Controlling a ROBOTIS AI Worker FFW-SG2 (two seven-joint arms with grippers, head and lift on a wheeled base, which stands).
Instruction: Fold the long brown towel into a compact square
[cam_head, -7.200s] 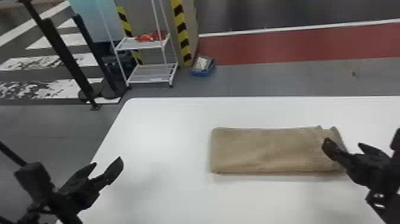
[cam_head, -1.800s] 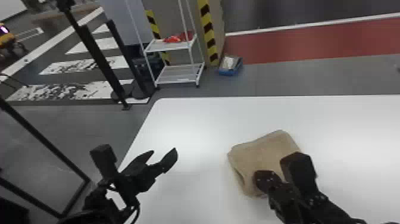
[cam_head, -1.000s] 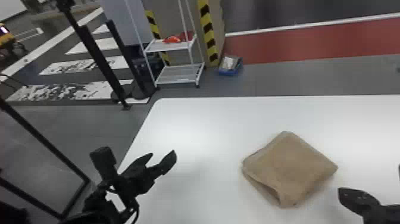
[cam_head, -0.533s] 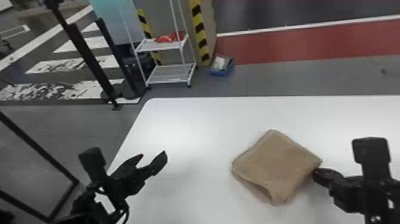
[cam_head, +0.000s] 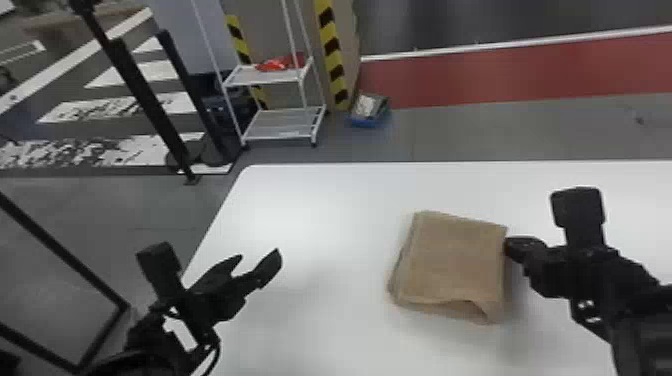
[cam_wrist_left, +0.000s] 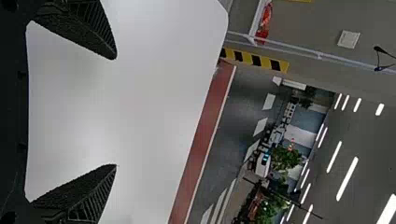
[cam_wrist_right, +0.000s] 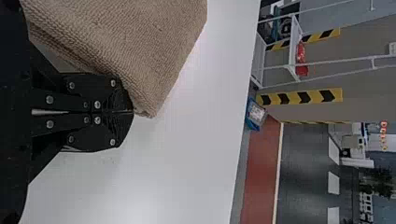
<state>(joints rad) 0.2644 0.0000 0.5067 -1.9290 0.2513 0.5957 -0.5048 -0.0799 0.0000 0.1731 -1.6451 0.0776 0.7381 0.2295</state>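
Observation:
The brown towel (cam_head: 452, 262) lies folded into a thick, roughly square bundle on the white table, its near edge slightly raised in a loose fold. Against the towel's right edge is my right gripper (cam_head: 512, 246), its fingers closed together. In the right wrist view the shut right gripper (cam_wrist_right: 128, 112) touches the side of the towel (cam_wrist_right: 135, 42) near a corner, with no cloth seen between the fingertips. My left gripper (cam_head: 260, 257) is parked over the table's left part, open and apart from the towel; the left wrist view shows the left gripper (cam_wrist_left: 116, 112) with widely spread fingers.
The white table (cam_head: 320, 210) has its left edge beneath the left arm and its far edge beyond the towel. Past it on the floor stand a white shelf rack (cam_head: 285, 125) and a blue box (cam_head: 369, 112).
The towel went from a long strip to a squarish bundle, then turned on the table. My right gripper came back from the right to the towel's right edge. The head view has shifted.

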